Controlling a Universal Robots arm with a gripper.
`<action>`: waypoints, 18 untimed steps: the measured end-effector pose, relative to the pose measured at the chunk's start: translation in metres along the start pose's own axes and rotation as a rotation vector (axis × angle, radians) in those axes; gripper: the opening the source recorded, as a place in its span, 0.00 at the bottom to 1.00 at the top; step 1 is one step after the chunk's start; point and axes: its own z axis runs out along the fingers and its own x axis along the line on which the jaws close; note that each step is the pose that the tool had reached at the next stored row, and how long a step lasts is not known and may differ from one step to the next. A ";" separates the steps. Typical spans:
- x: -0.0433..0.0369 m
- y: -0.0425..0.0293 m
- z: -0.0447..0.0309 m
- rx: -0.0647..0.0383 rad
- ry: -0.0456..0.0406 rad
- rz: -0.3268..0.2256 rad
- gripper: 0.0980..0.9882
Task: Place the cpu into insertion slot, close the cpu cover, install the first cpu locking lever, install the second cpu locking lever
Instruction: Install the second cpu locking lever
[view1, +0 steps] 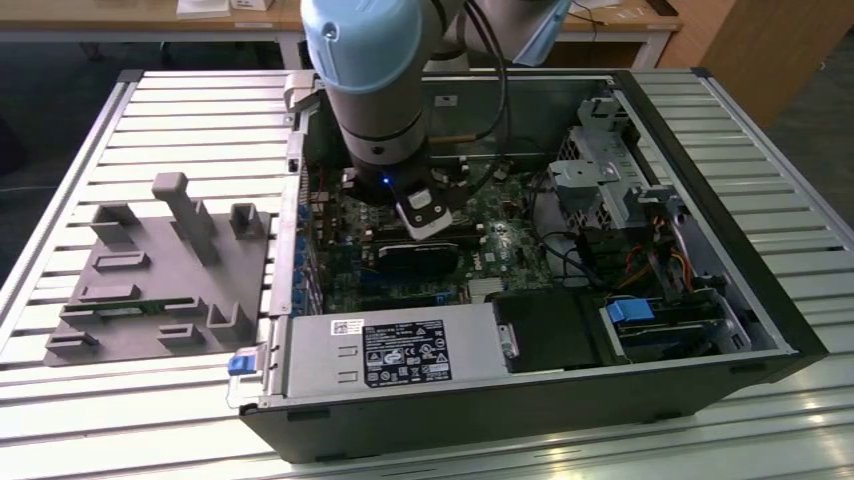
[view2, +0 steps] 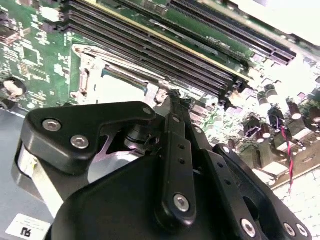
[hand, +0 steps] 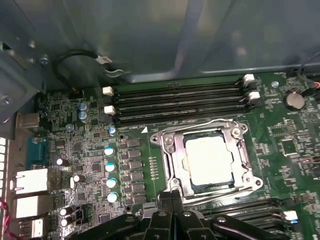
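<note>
One chip (hand: 210, 160) seated under shut cover (hand: 170, 155); claw (hand: 172, 200) closed, empty, beside socket (hand: 235, 186); lever step judged next.

White labels on power supply (view1: 387, 352); print too small to read.

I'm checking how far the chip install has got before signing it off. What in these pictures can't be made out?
- Gripper fingertips: no doubt here, both wrist views show them, and the gripper is shut.
- Locking levers: in the first wrist view, thin metal around the cpu cover can't be told latched from loose.
- Insertion slot: in the second wrist view, glare and the gripper hide most of it.
- Socket area in the exterior view: the arm blocks it.
</note>
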 end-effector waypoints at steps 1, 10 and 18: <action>-0.0019 0.0003 -0.0002 0.002 -0.0005 0.001 0.01; -0.0237 0.0036 0.0010 0.019 -0.0033 0.006 0.01; -0.0369 0.0074 0.0033 0.030 0.0015 0.007 0.01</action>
